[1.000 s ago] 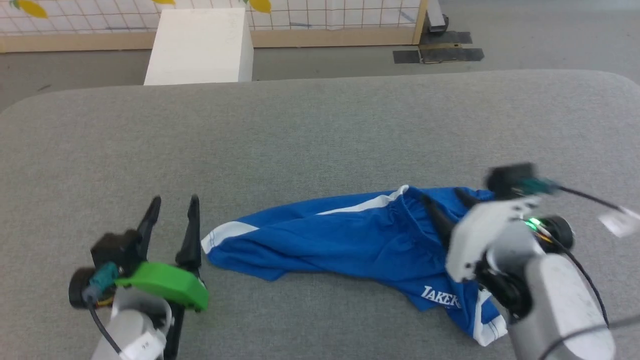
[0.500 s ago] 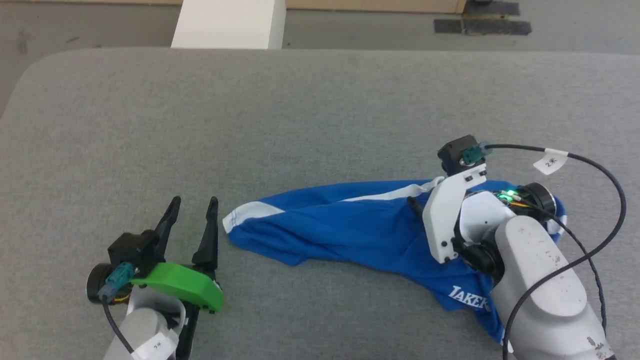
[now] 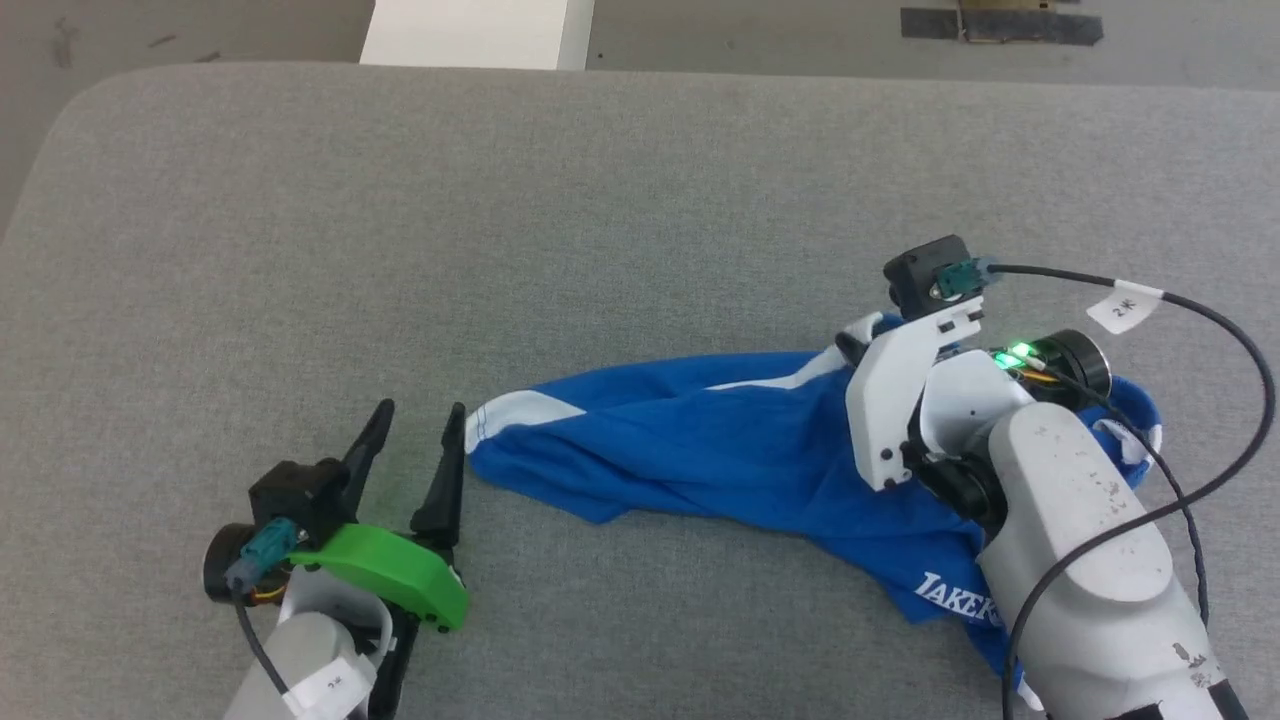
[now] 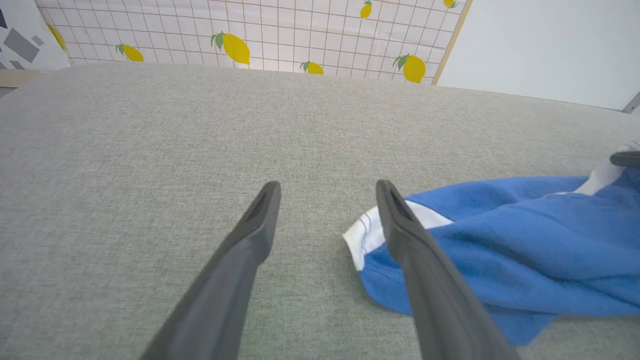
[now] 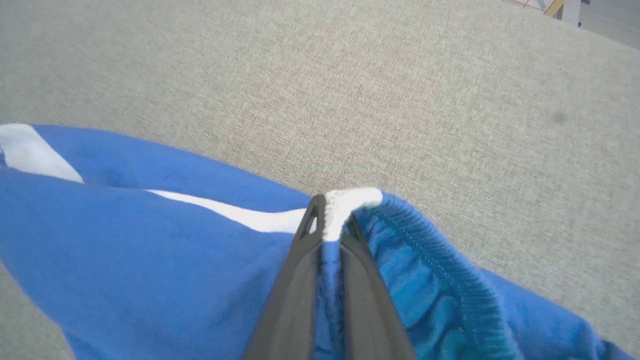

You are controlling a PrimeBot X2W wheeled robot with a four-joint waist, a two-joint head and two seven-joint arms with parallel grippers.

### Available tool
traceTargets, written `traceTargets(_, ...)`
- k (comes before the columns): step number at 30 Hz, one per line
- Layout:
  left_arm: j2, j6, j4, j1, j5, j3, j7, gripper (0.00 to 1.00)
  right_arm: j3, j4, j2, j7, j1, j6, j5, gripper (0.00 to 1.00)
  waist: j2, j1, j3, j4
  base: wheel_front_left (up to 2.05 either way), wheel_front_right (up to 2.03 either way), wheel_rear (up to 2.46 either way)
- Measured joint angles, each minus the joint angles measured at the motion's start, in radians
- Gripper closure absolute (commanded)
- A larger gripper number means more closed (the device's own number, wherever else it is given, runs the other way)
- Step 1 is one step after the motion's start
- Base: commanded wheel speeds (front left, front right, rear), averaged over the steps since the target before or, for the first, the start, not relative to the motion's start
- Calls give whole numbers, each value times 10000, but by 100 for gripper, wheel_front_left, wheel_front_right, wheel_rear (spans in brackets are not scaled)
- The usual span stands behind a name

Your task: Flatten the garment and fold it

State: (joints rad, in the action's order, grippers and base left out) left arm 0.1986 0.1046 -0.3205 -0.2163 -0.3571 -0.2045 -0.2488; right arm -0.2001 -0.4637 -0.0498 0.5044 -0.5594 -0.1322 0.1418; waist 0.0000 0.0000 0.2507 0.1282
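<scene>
Here, the grey surface (image 3: 640, 250) carries the garment (image 3: 700, 450), blue shorts lying crumpled and twisted on it, nowhere near flat. The right claw (image 5: 332, 220) is clamped on the garment's gathered waistband (image 5: 430, 250), right where the white stripe (image 5: 240, 215) ends. The left claw (image 3: 420, 415) stands apart and holds nothing, just beside the garment's white-banded leg hem (image 4: 370, 230).

The pinch sits at the waistband's very edge, so a firm pull could slip the fabric free. With the hem ungripped, the whole garment may simply drag along bunched.

The right wrist view shows cloth caught between the fingers, which the head view hides behind the arm. The head view alone gives the whole crumpled shape.
</scene>
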Motion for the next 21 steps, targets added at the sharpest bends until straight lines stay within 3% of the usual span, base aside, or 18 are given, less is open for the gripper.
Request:
traceTargets(5,-2,4,-2,-7,-255,-153,932,0,171,690,0,-387,193,0,265,100,0,0,-174,-64,0,0,0)
traceTargets(13,127,-192,-276,-571,-876,-186,3630,0,-71,1549,0,-351,735,0,474,100,0,0,-172,-385,0,0,0)
traceTargets(14,159,-251,-349,-632,-913,-186,3862,26,-117,1601,-4,-351,738,0,522,100,0,0,-161,-424,0,0,0)
traceTargets(15,182,-293,-397,-674,-963,-165,4010,70,-169,1662,-4,-353,741,0,604,100,0,0,-147,-476,0,0,0)
traceTargets(16,198,-349,-401,-702,-1034,-109,4077,100,-245,1712,2,-353,742,0,669,100,0,0,-132,-535,0,0,0)
traceTargets(21,178,-353,-117,-720,-1208,-56,4073,100,-261,1795,-10,-385,777,0,694,100,0,1,-35,-698,0,0,0)
